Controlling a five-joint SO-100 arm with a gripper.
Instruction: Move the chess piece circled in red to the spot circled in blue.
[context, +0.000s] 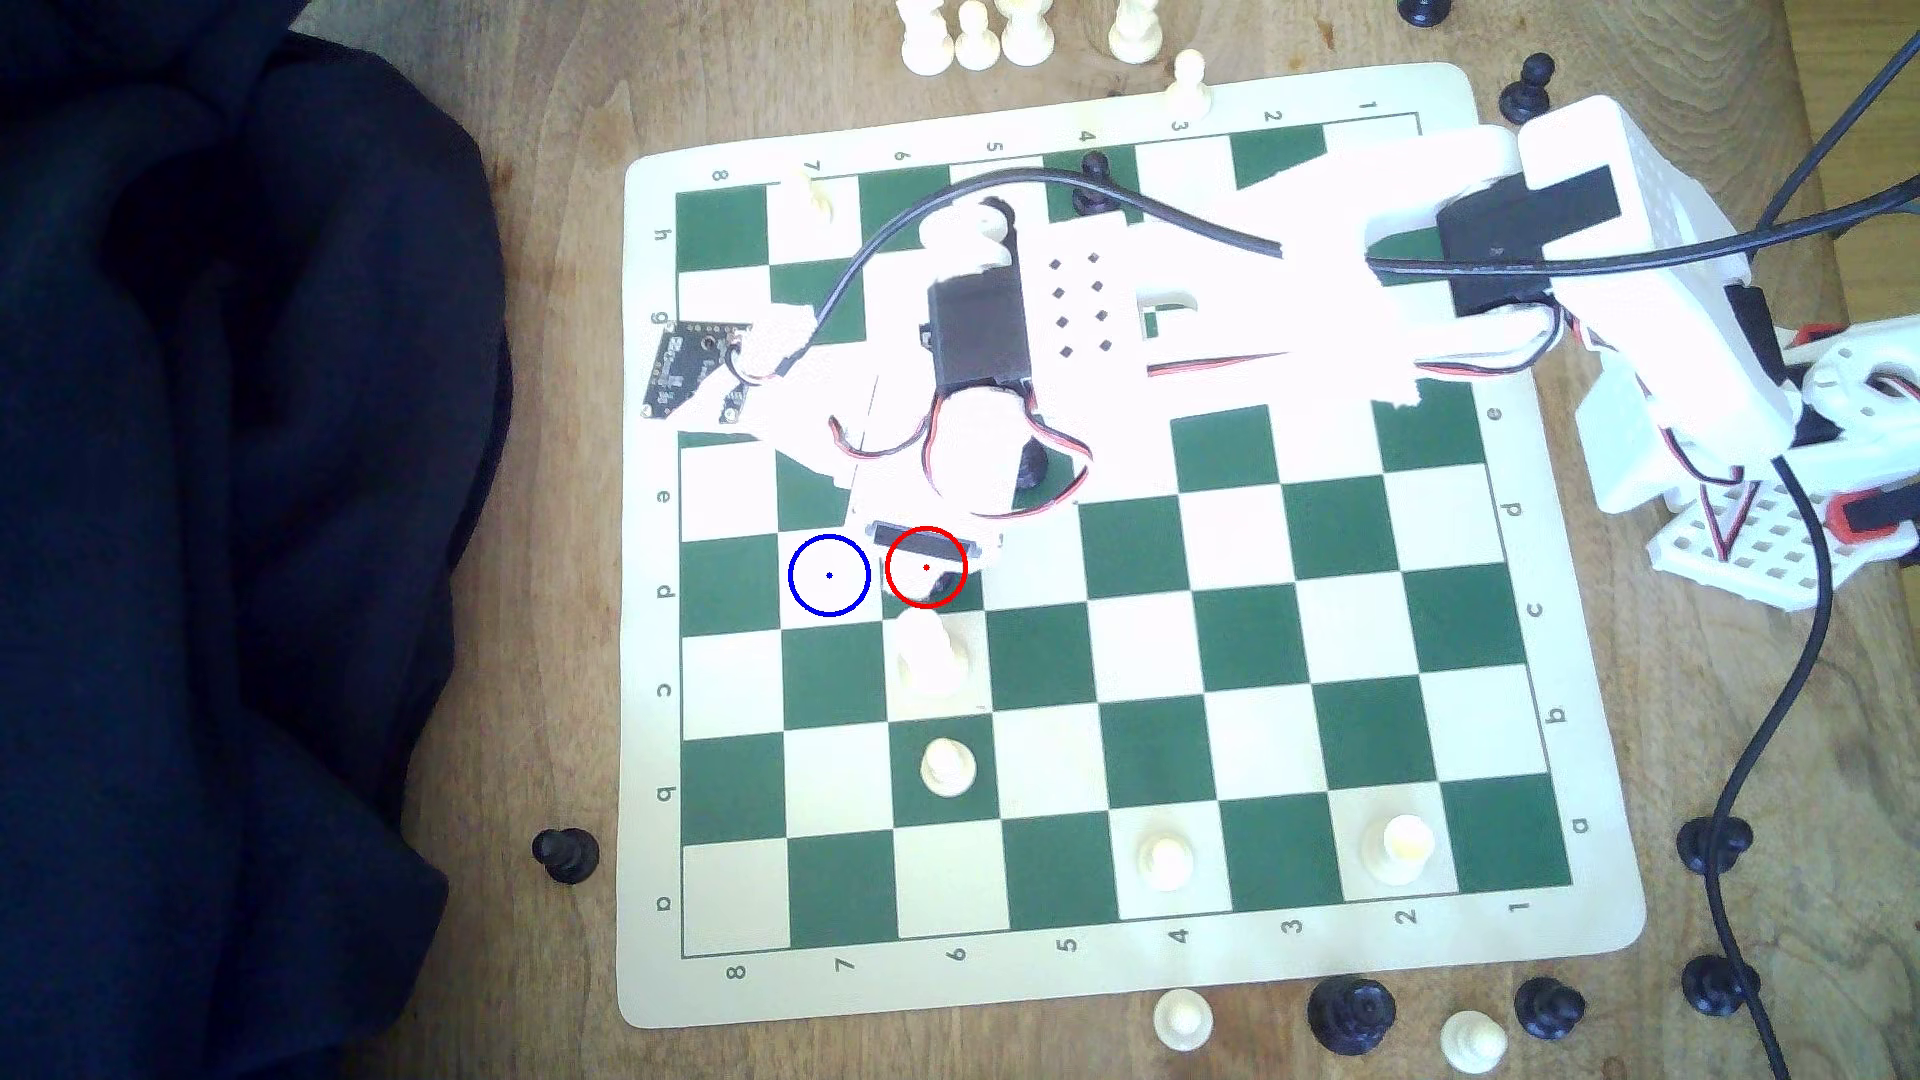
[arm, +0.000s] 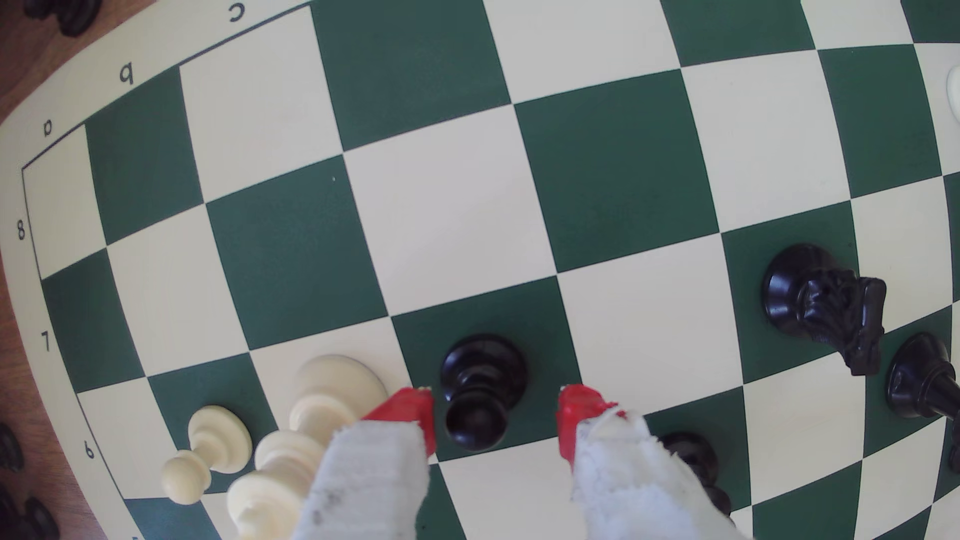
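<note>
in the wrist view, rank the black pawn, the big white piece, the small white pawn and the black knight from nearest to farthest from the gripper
1. black pawn, between the open gripper's red fingertips.
2. big white piece, just outside one fingertip.
3. small white pawn, beyond the big white piece.
4. black knight, off on the opposite side.

Board (context: 1049, 623): green and cream-white checks inside a cream border with dark letters and numerals; one cream square (context: 829, 575) ringed in blue, the neighbouring green square ringed in red. Pawn (arm: 480, 387) glossy black; claw (arm: 493, 415) white with red fingertips (arm: 410, 410). Counter (context: 561, 415) brown wood grain; cloth (context: 229, 519) at the exterior view's left dark navy.
</note>
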